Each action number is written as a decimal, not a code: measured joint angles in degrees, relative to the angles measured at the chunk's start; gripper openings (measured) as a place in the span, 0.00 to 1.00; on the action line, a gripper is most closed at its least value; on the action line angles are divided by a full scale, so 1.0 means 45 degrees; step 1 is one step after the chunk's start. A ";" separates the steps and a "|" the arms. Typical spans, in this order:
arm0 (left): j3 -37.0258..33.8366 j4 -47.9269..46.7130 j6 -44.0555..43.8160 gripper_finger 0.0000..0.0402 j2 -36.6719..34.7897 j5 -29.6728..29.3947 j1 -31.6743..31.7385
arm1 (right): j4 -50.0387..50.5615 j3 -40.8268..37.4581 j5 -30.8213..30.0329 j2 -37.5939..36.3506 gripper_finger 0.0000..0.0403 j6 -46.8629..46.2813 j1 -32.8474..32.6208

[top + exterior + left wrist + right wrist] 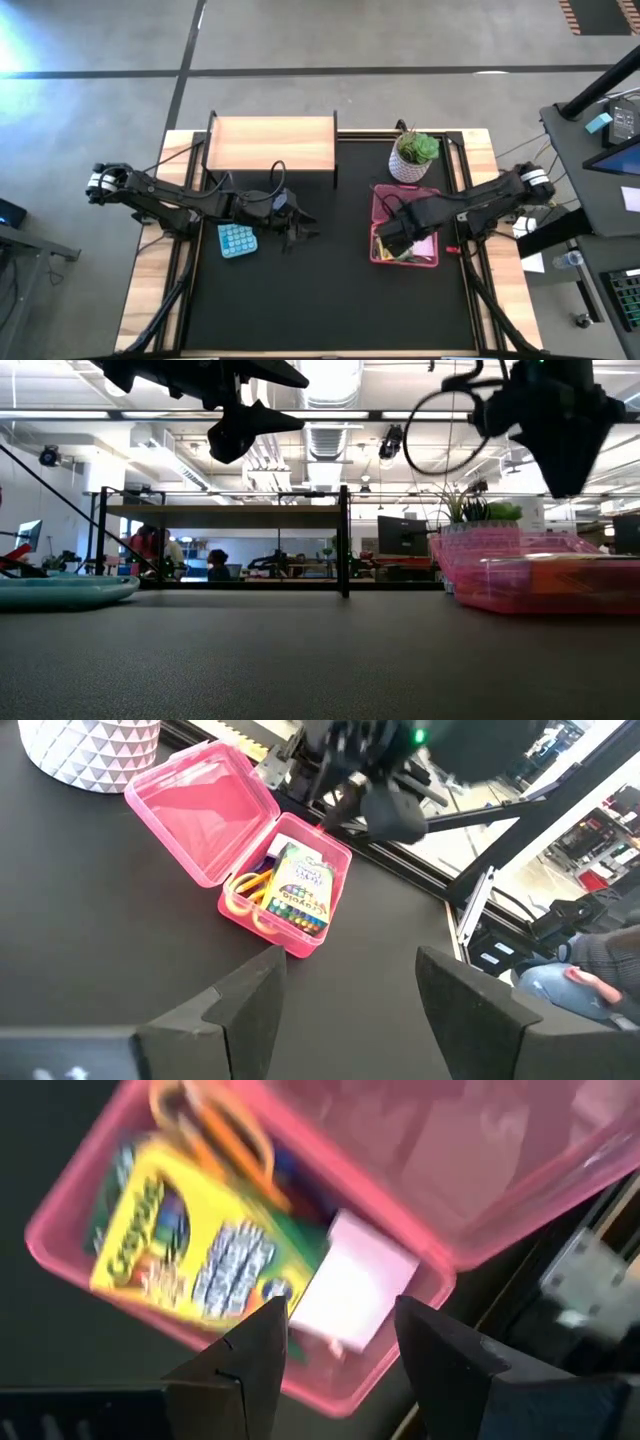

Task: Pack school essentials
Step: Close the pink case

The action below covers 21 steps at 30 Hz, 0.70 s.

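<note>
A pink plastic box [428, 255] stands open on the table's right half, its lid [200, 805] folded back. In its tray lie a yellow-green crayon box [180, 1250], orange-yellow scissors handles [215, 1130] and a small white card [355, 1280] that lies beside the crayon box. My right gripper [340, 1345] hovers open just above the tray [390, 240], near the card, touching nothing. My left gripper [350, 990] is open and raised over the table's middle [303, 230], pointing toward the box. Pens, pencils and the eraser do not show plainly.
A teal calculator [236, 240] lies flat under the left arm. A potted green plant [413, 155] stands just beyond the pink box. A wooden shelf [270, 145] sits at the far edge. Bare black mat [330, 300] fills the near half.
</note>
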State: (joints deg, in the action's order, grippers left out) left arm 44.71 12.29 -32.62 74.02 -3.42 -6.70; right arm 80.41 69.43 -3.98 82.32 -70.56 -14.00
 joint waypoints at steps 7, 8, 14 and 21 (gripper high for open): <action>0.0000 0.0086 0.0000 0.52 0.0000 -0.0005 -0.0005 | 0.0048 -0.0042 -0.1955 -0.1187 0.44 0.0018 0.0336; 0.0001 0.0165 -0.0002 0.52 0.0000 -0.0005 -0.0005 | 0.0064 -0.0056 -0.2175 -0.1287 0.44 0.0018 0.0456; 0.0049 0.0183 -0.0017 0.52 -0.0080 0.0022 -0.0002 | 0.0178 -0.0069 -0.2891 -0.1836 0.44 0.0480 0.1690; 0.0049 0.0008 -0.0015 0.52 -0.0937 0.0686 -0.0005 | 0.0241 -0.0079 -0.2793 -0.2614 0.44 0.2545 0.3163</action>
State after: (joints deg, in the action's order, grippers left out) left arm 44.93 12.33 -32.69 69.80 -0.33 -6.72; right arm 81.49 69.08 -16.54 70.56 -59.11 0.23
